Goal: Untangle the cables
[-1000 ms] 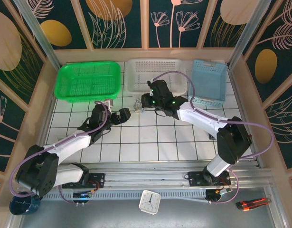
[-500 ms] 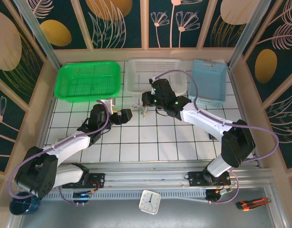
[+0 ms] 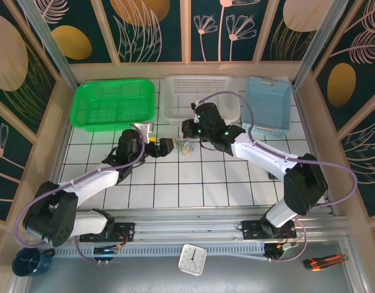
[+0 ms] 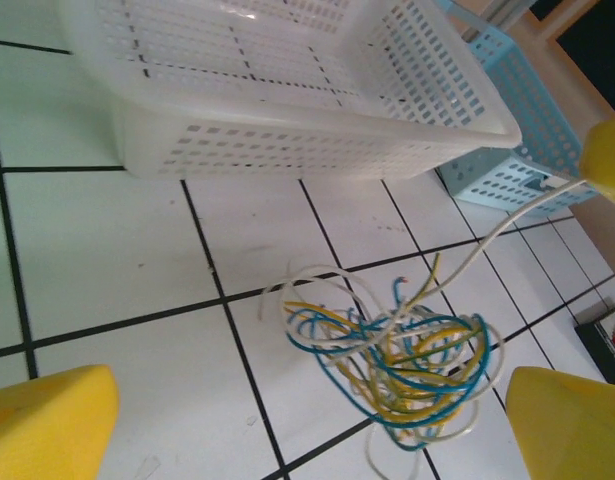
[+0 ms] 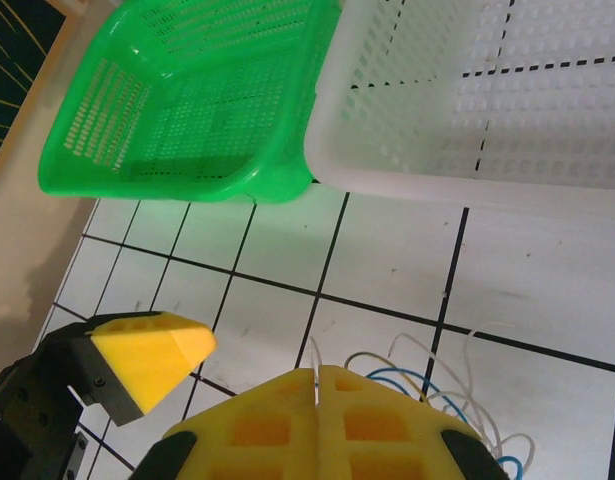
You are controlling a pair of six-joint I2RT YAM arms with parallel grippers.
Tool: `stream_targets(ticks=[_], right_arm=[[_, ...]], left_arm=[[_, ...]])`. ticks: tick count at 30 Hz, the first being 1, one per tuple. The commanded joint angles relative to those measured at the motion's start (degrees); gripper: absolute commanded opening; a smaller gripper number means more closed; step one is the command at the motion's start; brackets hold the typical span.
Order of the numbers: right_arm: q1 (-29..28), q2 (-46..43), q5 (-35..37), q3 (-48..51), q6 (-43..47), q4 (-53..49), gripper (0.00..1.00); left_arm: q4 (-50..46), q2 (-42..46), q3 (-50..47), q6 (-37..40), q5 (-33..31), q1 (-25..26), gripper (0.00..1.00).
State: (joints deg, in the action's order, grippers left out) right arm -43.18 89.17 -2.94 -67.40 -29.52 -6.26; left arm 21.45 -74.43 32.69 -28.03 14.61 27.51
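Note:
The cables point(image 4: 397, 365) are a small tangle of white, blue and yellow wires lying on the white tiles, also visible from above point(image 3: 186, 146). My left gripper point(image 4: 312, 400) is open wide, its yellow fingers point(image 4: 52, 425) on either side of the near edge of the tangle. My right gripper point(image 5: 317, 372) is shut just above the tangle, pinching one white cable point(image 4: 487, 240) that runs taut up from the bundle. From above, the left gripper point(image 3: 166, 146) sits just left of the bundle and the right gripper point(image 3: 186, 132) just behind it.
A green basket point(image 3: 114, 104), a white basket point(image 3: 202, 97) and a blue basket point(image 3: 268, 104) line the back of the table. The white basket's wall point(image 4: 287, 150) stands close behind the tangle. Free tiled floor lies in front.
My left gripper has moved right, up to the tangle. The bundle has shifted slightly right and toward the front, with the right gripper still shut above it.

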Motion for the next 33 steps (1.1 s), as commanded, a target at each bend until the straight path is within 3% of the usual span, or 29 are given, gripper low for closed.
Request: stream_targets(ticks=[1,19,29,33], right_arm=[[0.07,0.41,-0.66,0.91,-1.11,2.16,0.00],[-1.29,0.38,-2.23,-0.09,-2.21,2.53,0.00],[-1.29,-6.01,-2.89,-2.63,-3.09,2.60,0.00],[-0.81,-9.43,-2.26,-3.40,-3.45,3.27,0.00]], left_arm=[[2.83,-1.80,2.53,2.77,1.69,1.42,0.99],[6.48,-14.34,9.32,5.83,-2.88,4.70,0.96],[8.71,-18.55,4.81,4.59,-1.69,5.01,0.77],[10.22,-18.55,2.34,3.74,-1.69,4.99,0.75]])
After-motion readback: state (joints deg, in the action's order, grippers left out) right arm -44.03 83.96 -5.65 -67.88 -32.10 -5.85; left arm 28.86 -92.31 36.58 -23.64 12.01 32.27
